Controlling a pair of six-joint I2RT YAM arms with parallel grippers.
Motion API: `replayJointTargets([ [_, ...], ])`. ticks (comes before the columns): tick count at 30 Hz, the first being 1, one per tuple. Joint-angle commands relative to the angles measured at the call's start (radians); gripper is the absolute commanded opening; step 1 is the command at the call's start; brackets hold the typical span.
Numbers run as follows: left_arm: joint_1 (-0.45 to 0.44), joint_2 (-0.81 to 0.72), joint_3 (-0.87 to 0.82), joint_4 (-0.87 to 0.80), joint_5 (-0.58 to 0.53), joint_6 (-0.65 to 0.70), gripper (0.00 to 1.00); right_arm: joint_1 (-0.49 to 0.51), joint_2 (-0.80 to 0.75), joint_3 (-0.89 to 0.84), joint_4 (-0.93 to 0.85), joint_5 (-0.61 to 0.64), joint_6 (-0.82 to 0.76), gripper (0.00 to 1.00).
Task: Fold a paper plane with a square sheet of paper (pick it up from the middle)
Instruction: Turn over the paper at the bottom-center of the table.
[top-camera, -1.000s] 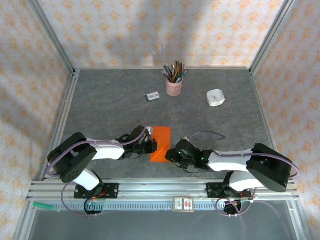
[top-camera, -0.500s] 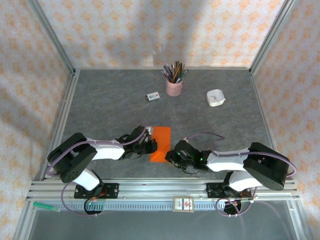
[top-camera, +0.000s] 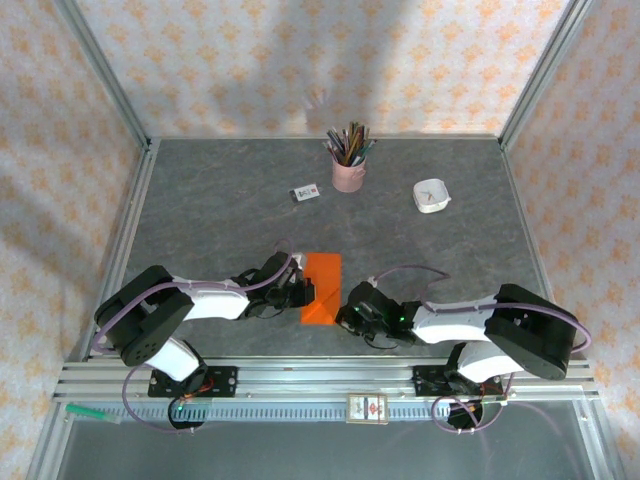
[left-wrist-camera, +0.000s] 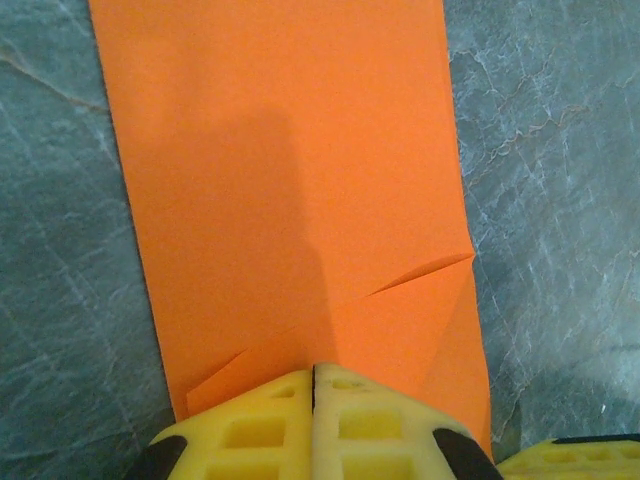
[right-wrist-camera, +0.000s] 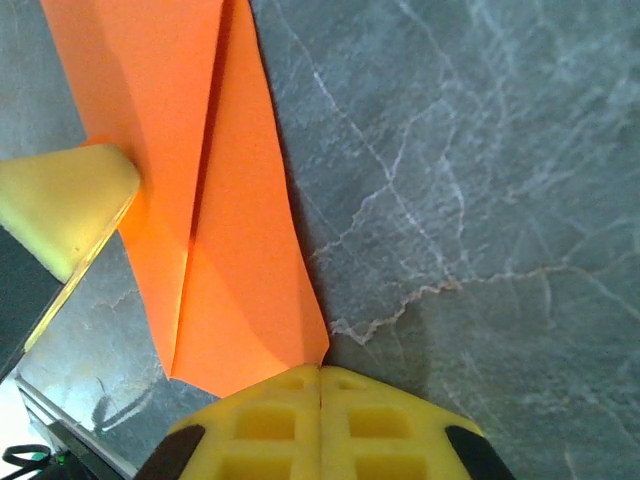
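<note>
Paper, bright orange and folded to a narrow strip, lies flat on the grey table, well to the near side of the pink cup and slightly to the cup's left. The strip's long axis runs toward and away from the cup. At the end farthest from the cup, a corner flap is turned over onto the strip with a slanted crease.

The left gripper is on the side of the strip left of the cup. Its yellow fingers are closed tight together, tips resting on the paper's surface. One left finger presses on the orange surface in the right wrist view.

The right gripper sits at the strip's corner farthest from the cup, also pressed shut. Its tips meet the paper's point; I cannot tell whether any paper is nipped between them.
</note>
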Motion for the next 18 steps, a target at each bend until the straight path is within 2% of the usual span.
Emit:
replayJointTargets([
  [1, 0.003, -0.028, 0.022, -0.089, 0.028, -0.005, 0.09, -0.005, -0.009, 0.047, -0.027, 0.103, -0.058, 0.00],
  [6, 0.006, -0.089, 0.101, -0.145, 0.011, -0.007, 0.26, -0.031, -0.066, 0.073, -0.160, 0.121, -0.192, 0.00],
  [10, 0.029, -0.137, 0.175, -0.195, 0.002, 0.006, 0.42, -0.121, -0.144, 0.102, -0.331, 0.110, -0.356, 0.00],
  [14, 0.065, -0.177, 0.228, -0.252, -0.009, 0.034, 0.47, -0.226, -0.218, 0.199, -0.575, 0.143, -0.550, 0.00],
  [18, 0.109, -0.219, 0.256, -0.326, -0.033, 0.066, 0.50, -0.246, -0.192, 0.412, -0.884, 0.319, -0.716, 0.00],
])
